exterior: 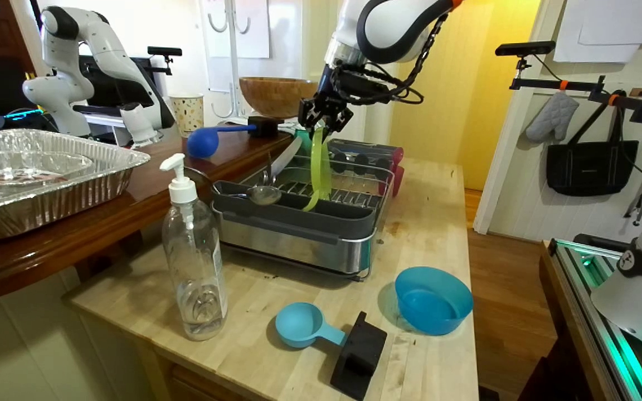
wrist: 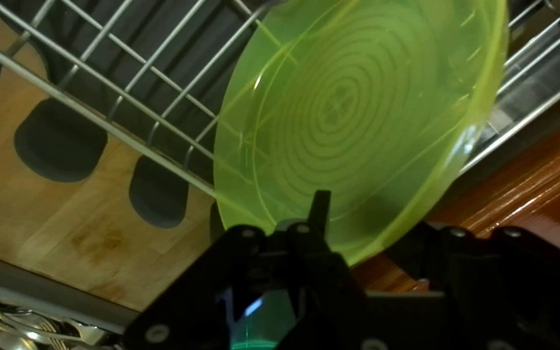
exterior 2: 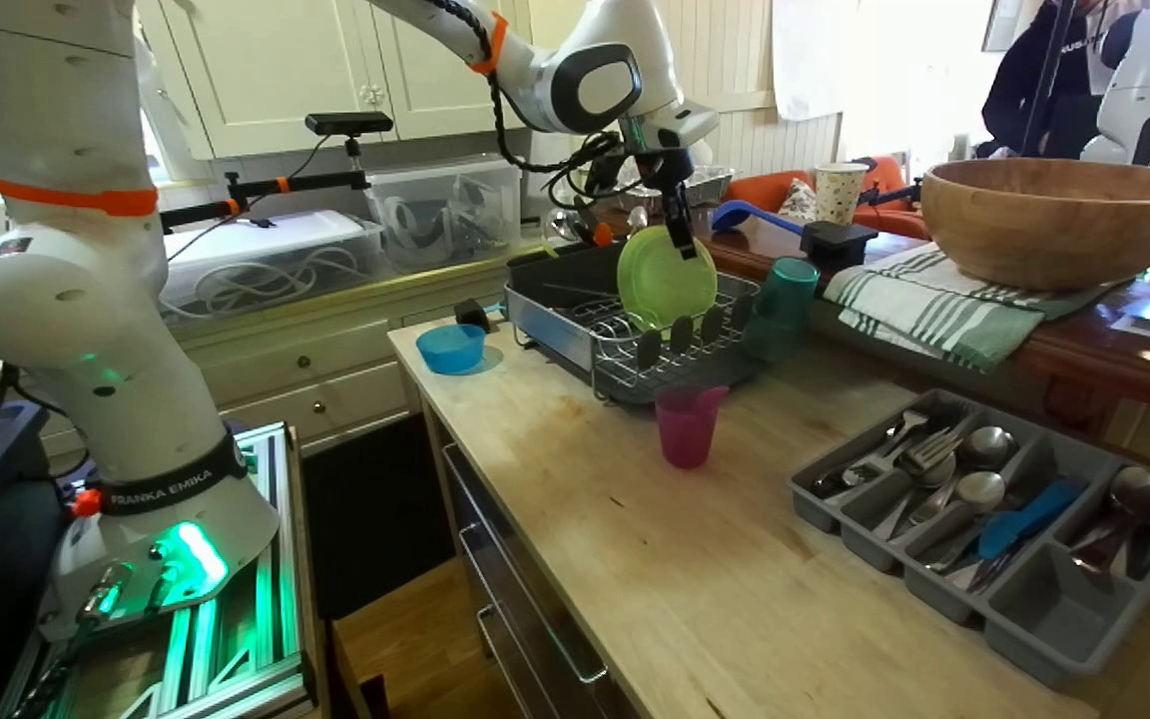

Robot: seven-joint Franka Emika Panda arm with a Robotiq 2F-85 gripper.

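Plate point(exterior 2: 663, 286) looks light, slick; I'd hold the 12 o'clock rim my gripper point(exterior: 320, 130) straddles, can't tell if pinching.

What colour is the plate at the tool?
The plate is translucent yellow-green; it shows best in the wrist view.

- The arm point(exterior 2: 600, 85) reaches out over the green plate point(wrist: 348, 107).
- The wrist point(exterior: 344, 53) angles down above it.
- The gripper point(exterior: 319, 132) straddles the plate's rim; whether it pinches is unclear.
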